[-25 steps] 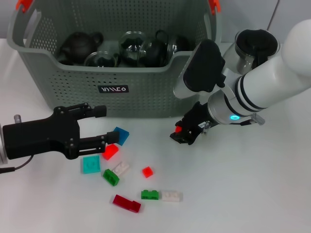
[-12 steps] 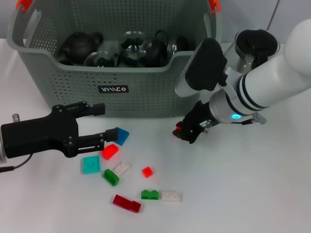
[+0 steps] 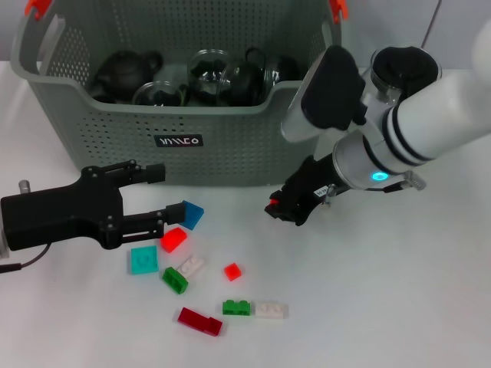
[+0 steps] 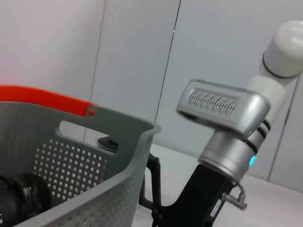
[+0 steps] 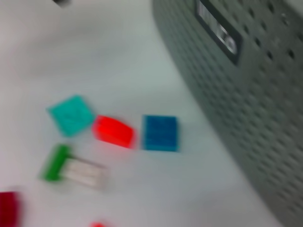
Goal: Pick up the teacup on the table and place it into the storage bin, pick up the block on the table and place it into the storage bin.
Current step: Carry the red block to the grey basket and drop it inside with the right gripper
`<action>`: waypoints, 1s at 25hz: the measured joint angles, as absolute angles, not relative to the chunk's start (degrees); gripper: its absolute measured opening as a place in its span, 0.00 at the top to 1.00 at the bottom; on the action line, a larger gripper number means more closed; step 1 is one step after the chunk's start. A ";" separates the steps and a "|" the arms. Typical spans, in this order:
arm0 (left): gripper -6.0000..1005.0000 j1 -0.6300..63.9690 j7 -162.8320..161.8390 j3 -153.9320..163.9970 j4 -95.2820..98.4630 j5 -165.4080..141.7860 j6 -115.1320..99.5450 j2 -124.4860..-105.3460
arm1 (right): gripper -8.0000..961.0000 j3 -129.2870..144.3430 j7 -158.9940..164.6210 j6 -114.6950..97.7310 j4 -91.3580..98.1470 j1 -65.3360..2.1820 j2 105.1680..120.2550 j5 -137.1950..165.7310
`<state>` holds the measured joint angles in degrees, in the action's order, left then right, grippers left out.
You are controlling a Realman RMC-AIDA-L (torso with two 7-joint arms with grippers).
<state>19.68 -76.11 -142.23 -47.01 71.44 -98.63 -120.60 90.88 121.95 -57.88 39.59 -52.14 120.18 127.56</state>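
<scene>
1. Starting at your left, you see the left gripper (image 3: 165, 199) well above the table (image 3: 399, 307), its two black fingers spread apart and holding nothing; the lower finger tip is above and near the blue block (image 3: 191, 214) and the red block (image 3: 173, 240).
2. Near these lie the teal block (image 3: 143, 261), a green block (image 3: 175, 280) touching a white block (image 3: 191, 266), a small red block (image 3: 232, 271), a dark red block (image 3: 200, 321), and a green block (image 3: 236, 308) beside a white one (image 3: 270, 310).
3. Behind them stands the storage bin (image 3: 192, 146), with an orange clip (image 3: 36, 8) at its corner. You find a small black label (image 3: 179, 141) on its front; the white writing I cannot read surely.
4. Inside the bin you see a dark teapot (image 3: 125, 70) and glass vessels (image 3: 211, 73); a teacup I cannot tell apart among them.
5. At your right, the right gripper (image 3: 290, 205) hangs just above the table before the bin's right corner. A small red thing shows at its tip, pinched between the fingers.
6. Behind the right arm a glass carafe (image 3: 403, 69) is partly hidden.
</scene>
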 joint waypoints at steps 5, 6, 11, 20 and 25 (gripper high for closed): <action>0.23 19.11 -76.11 -142.77 -47.11 71.41 -99.53 -120.44 | 0.81 86.16 121.70 -71.25 52.67 -48.61 120.04 127.60; 0.23 19.02 -76.11 -142.88 -47.11 71.29 -99.67 -120.44 | 0.81 84.90 121.75 -73.57 54.96 -48.26 120.10 127.48; 0.23 18.37 -75.83 -142.91 -47.12 71.14 -100.46 -120.42 | 0.81 79.32 122.56 -81.91 64.53 -47.84 120.24 123.91; 0.23 17.45 -74.90 -142.39 -47.11 71.07 -101.18 -120.32 | 0.81 69.69 122.60 -77.96 66.69 -53.98 119.87 123.00; 0.24 17.51 -74.88 -142.24 -47.11 70.28 -101.44 -120.32 | 0.81 67.50 123.22 -68.68 61.77 -57.16 119.73 128.28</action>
<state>17.51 -74.88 -142.24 -47.11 70.28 -101.44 -120.32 67.50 123.22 -68.68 61.77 -57.16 119.73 128.28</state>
